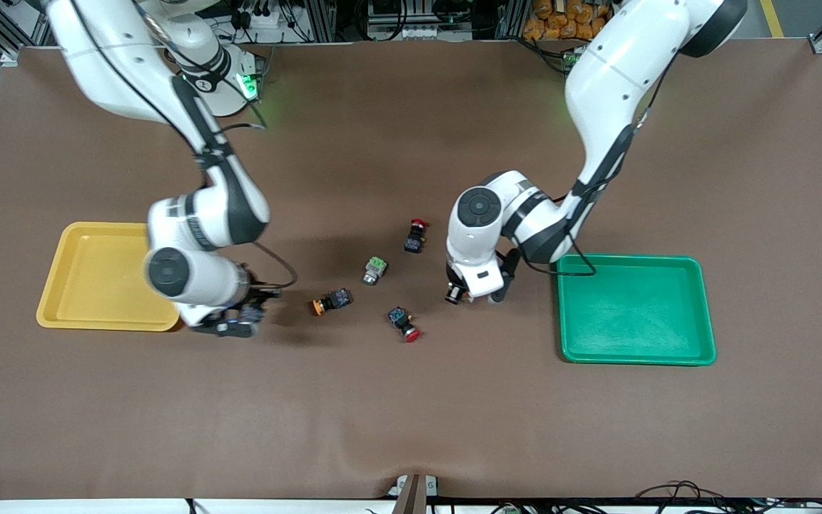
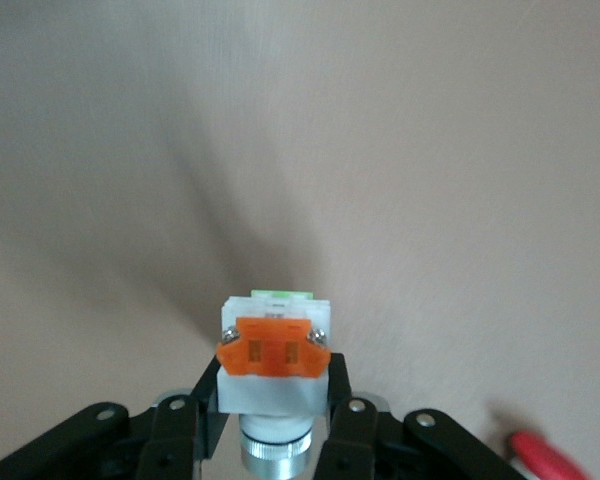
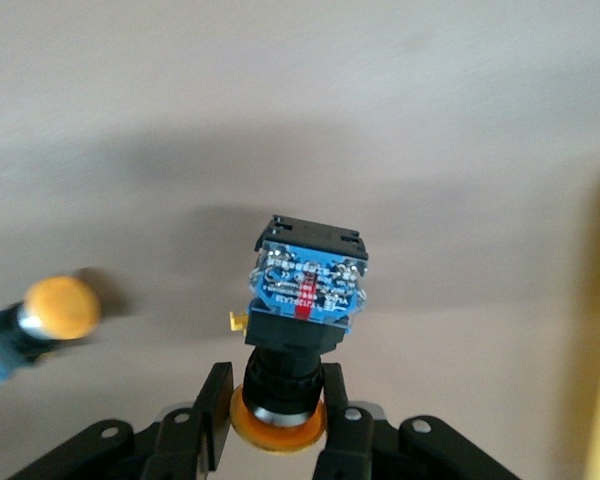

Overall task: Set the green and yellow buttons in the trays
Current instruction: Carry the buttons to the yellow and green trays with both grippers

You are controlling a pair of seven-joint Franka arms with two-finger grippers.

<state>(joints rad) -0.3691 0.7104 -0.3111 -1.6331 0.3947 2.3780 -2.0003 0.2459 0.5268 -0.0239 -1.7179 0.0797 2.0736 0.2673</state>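
Observation:
My left gripper (image 1: 474,294) is shut on the white-silver button with the orange block (image 2: 273,352), over the mat beside the green tray (image 1: 636,353); its fingers (image 2: 338,400) press the white body. My right gripper (image 1: 241,320) is shut on a black-bodied button with an orange-yellow cap (image 3: 302,290), over the mat at the yellow tray's (image 1: 97,314) corner. On the mat between the grippers lie the second yellow-capped button (image 1: 331,302), which also shows in the right wrist view (image 3: 52,310), and the white-silver button with the green block (image 1: 375,270).
Two black switches with red caps lie on the mat, one (image 1: 416,235) farther from the front camera than the green-block button, one (image 1: 404,323) nearer. A red cap (image 2: 545,460) shows at the edge of the left wrist view.

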